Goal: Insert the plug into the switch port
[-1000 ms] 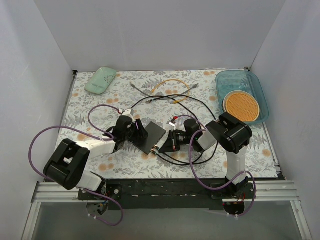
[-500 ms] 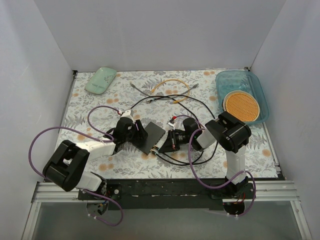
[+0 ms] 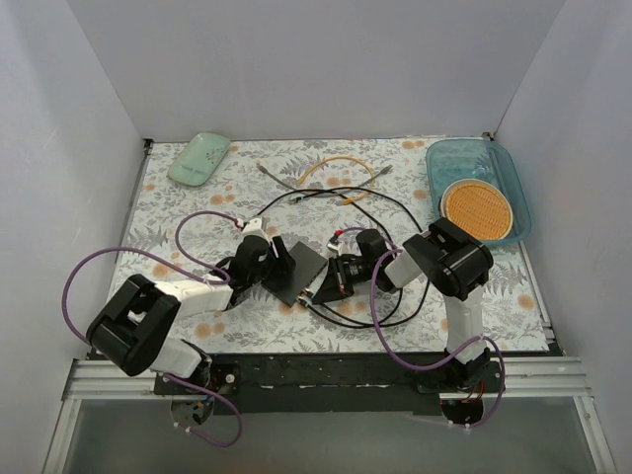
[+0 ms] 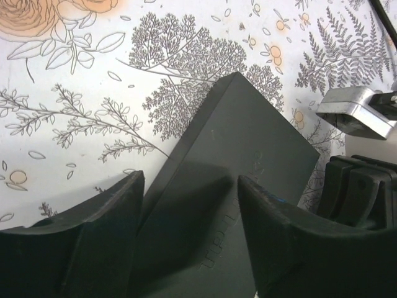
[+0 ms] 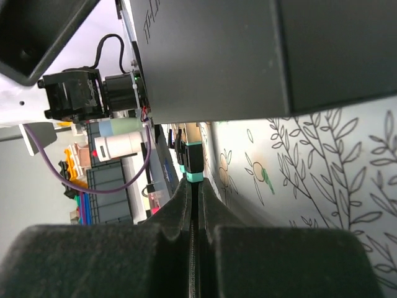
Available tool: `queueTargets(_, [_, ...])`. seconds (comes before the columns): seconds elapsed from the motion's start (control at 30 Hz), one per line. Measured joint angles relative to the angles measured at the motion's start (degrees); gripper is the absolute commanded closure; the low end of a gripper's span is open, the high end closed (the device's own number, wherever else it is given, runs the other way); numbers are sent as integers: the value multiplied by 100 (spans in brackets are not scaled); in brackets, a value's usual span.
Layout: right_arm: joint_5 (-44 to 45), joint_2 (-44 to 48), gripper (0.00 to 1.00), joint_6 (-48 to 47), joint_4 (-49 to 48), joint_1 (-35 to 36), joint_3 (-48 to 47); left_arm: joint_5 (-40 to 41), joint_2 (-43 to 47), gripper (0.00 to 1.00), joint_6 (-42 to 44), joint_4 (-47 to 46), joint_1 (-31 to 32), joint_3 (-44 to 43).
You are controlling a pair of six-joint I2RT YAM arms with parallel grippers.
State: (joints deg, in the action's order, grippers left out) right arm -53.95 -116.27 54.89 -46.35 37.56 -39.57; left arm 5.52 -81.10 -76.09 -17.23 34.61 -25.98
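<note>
Lying between the left pincer's spread fingers, the switch rests flat.

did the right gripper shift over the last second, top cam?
Yes, slightly. The right gripper with its wrist edged away from the turquoise plastic tray, pinching the thin black cable at the edge of the flat dark grey switch box, which the left gripper straddles.

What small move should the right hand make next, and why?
Probably a short push straight toward the flat dark grey rectangular switch. In the right wrist view, the right hand pinches the thin black cable just behind the teal plug, whose tip sits at the switch's edge, while the left hand straddles the switch.
</note>
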Motion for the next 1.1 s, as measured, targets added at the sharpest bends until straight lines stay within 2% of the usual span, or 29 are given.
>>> queueTargets(0.17, [120, 96, 93, -214, 184, 72, 0, 260, 223, 29, 15, 525, 221, -90])
queueTargets(0.2, [186, 129, 89, -278, 258, 114, 0, 334, 269, 26, 24, 741, 262, -138])
queueTargets(0.23, [341, 199, 85, -393, 361, 160, 0, 402, 291, 19, 24, 935, 295, -203])
queueTargets(0.33, [581, 321, 72, -570, 566, 264, 0, 501, 295, 13, -13, 1484, 361, -452])
queueTargets(0.53, [1298, 868, 52, -927, 1163, 382, -4, 409, 280, 9, -144, 2140, 249, -732])
queueTargets(0.63, [2015, 1113, 38, -1182, 1248, 391, -83, -31, 203, 8, -308, 2227, 83, -866])
queueTargets(0.67, [2262, 1176, 31, -1281, 1276, 387, -131, -223, 153, 7, -345, 2260, 52, -933])
queueTargets(0.77, [2778, 1423, 19, -1488, 1484, 385, -153, -509, 28, 5, -363, 2339, -83, -1078])
queueTargets(0.97, [3727, 1987, 7, -1937, 2179, 376, -136, -752, -28, 2, -319, 2553, -352, -1340])
queueTargets(1.1, [4293, 2553, 3, -2232, 2865, 367, -66, -741, -28, 2, -177, 2693, -431, -1700])
